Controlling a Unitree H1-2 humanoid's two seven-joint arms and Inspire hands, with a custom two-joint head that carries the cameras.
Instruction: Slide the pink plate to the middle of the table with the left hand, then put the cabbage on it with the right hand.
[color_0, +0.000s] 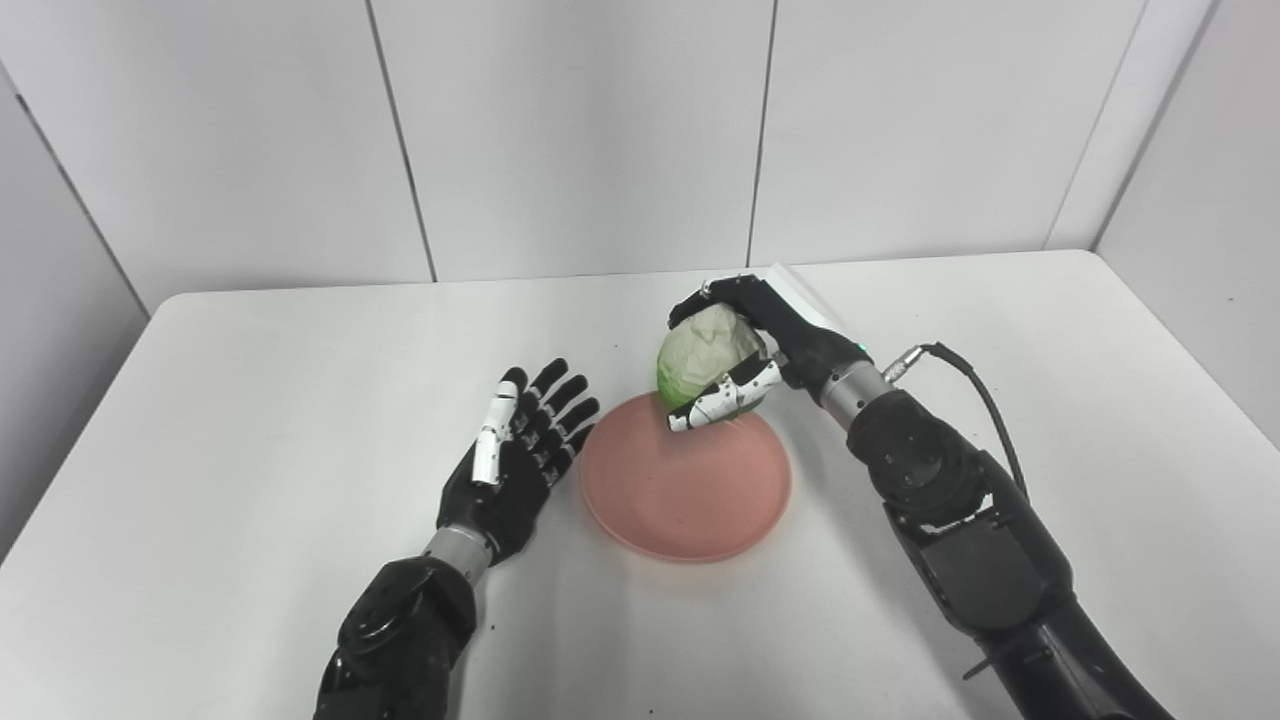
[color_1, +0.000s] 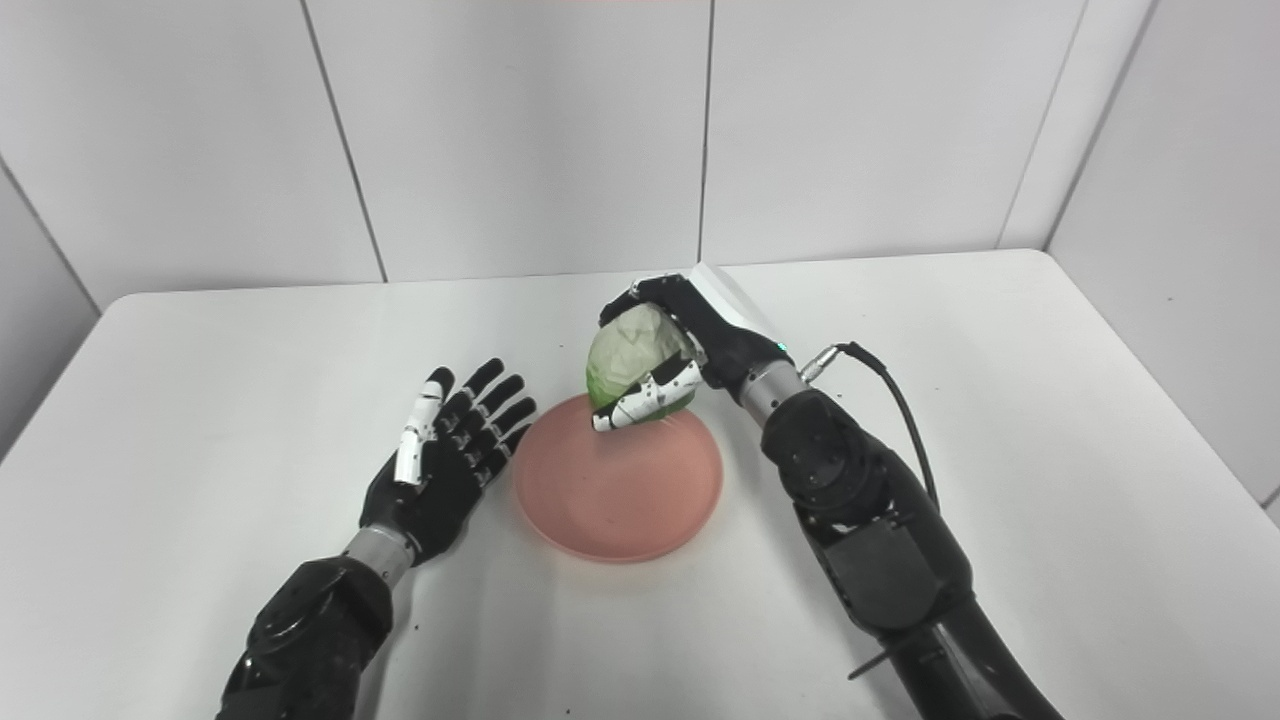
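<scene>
My right hand (color_0: 745, 350) is wrapped around the cabbage (color_0: 700, 358), holding it over the far rim of the pink plate (color_0: 686, 488), which sits mid-table (color_0: 250, 400). My left hand (color_0: 520, 450) lies spread, palm up, just beside the plate's left rim, gripping nothing. Bare tabletop runs wide to every edge. Both views show the same.

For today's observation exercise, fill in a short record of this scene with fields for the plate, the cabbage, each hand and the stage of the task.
plate: pink plate, near the middle of the white table, nothing resting flat on it
cabbage: cabbage, held at the plate's far rim
right hand: right hand, shut on the cabbage
left hand: left hand, open beside the plate's left edge
stage: cabbage not yet released
</scene>
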